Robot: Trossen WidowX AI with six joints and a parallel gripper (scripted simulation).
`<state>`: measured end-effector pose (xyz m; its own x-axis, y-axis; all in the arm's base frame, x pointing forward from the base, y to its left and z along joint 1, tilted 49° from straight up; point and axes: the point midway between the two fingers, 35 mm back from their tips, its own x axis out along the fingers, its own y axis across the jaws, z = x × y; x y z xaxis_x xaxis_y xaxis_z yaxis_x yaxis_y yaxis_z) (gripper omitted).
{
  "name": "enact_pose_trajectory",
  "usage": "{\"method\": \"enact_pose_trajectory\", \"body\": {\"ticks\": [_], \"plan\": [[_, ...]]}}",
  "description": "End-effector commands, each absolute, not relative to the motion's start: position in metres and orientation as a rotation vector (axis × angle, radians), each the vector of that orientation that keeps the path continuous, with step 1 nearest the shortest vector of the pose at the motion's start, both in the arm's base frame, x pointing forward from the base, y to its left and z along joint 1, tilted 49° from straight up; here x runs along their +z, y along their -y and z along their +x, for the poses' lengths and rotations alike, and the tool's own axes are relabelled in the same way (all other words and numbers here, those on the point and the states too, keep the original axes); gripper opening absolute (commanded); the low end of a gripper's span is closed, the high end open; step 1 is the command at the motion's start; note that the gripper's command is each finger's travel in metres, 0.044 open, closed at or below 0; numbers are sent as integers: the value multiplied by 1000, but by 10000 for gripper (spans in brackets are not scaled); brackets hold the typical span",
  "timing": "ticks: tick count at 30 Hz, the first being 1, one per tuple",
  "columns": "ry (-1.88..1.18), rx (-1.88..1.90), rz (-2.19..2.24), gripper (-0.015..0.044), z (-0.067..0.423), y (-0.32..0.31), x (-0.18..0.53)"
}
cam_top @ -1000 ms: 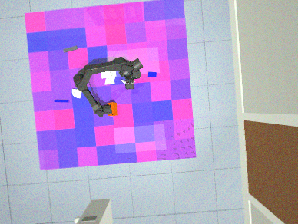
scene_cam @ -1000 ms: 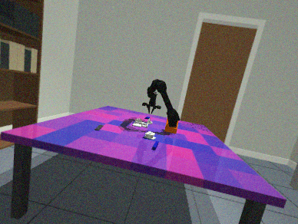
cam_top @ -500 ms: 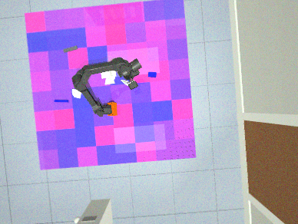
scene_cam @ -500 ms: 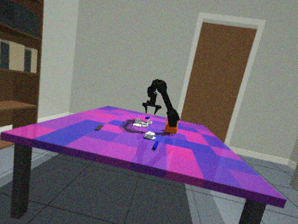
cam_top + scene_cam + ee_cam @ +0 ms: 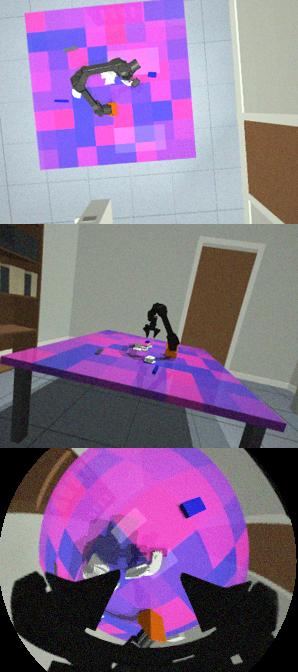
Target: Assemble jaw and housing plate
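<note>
My gripper [image 5: 135, 73] [image 5: 151, 336] [image 5: 151, 574] is open and empty, above the table beside the white parts. A curved white jaw [image 5: 126, 82] [image 5: 156, 563] lies below the fingers, partly hidden by the arm in the top view. A larger white part [image 5: 108, 77] [image 5: 96, 569] is beside it, left of it in the wrist view. In the exterior view these form one white cluster [image 5: 141, 347]. Another white part [image 5: 76, 93] [image 5: 150, 359] lies apart, near the arm's elbow seen from above. Which part is the housing plate, and the pins, stubs and teeth, I cannot tell.
A blue block [image 5: 152, 74] [image 5: 147, 341] [image 5: 193, 507] lies beyond the gripper. A thin blue bar [image 5: 61, 100] [image 5: 155, 370] and a grey bar [image 5: 70, 49] [image 5: 99, 351] lie farther off. The arm's orange base [image 5: 112, 109] [image 5: 171, 351] [image 5: 154, 625] stands on the patchwork table [image 5: 127, 115] [image 5: 184, 381].
</note>
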<state>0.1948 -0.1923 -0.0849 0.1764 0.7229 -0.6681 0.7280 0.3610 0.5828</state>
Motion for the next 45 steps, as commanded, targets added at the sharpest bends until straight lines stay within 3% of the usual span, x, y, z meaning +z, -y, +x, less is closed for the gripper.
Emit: {"method": "enact_pose_trajectory", "body": {"ticks": [1,45], "plan": [[-1518,91,1259,440,194,190,-82],[-1063,913,198,440,186,176,-63]]}}
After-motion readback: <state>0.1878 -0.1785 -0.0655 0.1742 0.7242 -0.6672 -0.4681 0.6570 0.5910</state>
